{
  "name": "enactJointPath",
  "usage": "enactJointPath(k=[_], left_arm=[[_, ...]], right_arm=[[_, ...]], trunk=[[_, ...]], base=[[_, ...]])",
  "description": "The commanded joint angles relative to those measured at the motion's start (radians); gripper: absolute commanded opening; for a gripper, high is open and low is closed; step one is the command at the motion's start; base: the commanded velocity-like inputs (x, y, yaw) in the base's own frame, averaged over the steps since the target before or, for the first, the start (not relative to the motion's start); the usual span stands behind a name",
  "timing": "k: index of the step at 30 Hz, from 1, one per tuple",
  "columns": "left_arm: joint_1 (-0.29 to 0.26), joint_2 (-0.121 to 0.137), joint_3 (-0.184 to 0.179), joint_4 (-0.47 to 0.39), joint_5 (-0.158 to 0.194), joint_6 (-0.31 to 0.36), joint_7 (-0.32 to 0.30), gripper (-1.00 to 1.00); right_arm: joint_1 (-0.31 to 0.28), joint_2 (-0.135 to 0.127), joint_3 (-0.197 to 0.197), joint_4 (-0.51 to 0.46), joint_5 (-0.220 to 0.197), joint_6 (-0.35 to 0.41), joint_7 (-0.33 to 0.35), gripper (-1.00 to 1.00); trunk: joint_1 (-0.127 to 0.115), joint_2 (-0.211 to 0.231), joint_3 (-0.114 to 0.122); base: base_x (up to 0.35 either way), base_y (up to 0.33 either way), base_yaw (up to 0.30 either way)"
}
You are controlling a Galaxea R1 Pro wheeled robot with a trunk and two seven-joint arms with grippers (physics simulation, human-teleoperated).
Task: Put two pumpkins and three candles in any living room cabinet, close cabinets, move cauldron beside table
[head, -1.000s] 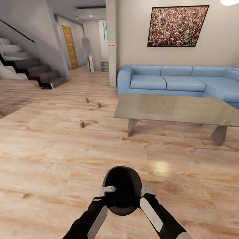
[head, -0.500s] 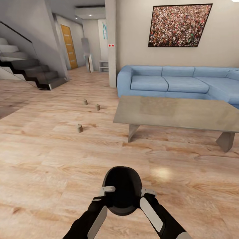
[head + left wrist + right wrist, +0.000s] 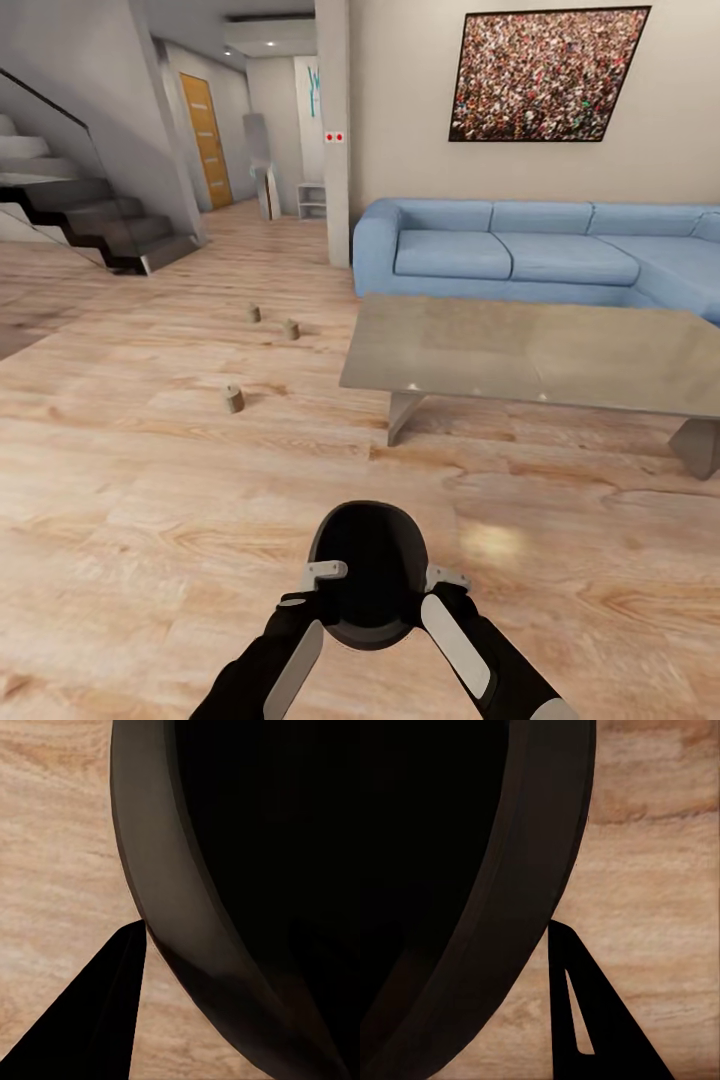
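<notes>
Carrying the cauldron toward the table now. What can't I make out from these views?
- Grip: both sets of fingers show at the cauldron's rim in the head view; each wrist view shows its rim beside one dark finger.
- Table: right end cut off by the head view's edge.
- Candles: too small for detail.

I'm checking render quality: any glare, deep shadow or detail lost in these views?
Head view: a soft bright glare patch lies on the wooden floor near the table; the cauldron interior is featureless black. Left wrist view: the cauldron's inside is pure black, its rim dimly lit. Right wrist view: likewise, floor grain blurred.
</notes>
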Motion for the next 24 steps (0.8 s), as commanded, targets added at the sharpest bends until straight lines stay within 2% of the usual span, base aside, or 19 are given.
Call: enactJointPath(k=[1,9,19,24], left_arm=[[-0.001,0.0,-0.001,-0.002,0.017,-0.003,0.007,-1.0],[-0.001,0.0,-0.001,-0.002,0.017,-0.003,0.007,-1.0],[-0.001,0.0,-0.001,-0.003,0.017,-0.003,0.007,-1.0],[-0.001,0.0,-0.001,-0.004,0.016,-0.003,0.007,-1.0]], right_arm=[[-0.001,0.0,-0.001,-0.014,-0.008,-0.01,-0.007,-1.0],[-0.001,0.0,-0.001,-0.014,-0.008,-0.01,-0.007,-1.0],[-0.001,0.0,-0.001,-0.014,-0.008,-0.01,-0.007,-1.0],[-0.001,0.0,0.0,-0.014,-0.008,-0.01,-0.007,-1.0]], trunk=[[0.0,0.0,-0.001],[0.0,0.0,-0.001],[0.0,0.0,0.005],[0.0,0.0,0.006]], base=[[0.273,0.0,0.0],[0.272,0.0,-0.004],[0.267,0.0,-0.192],[0.257,0.0,-0.036]])
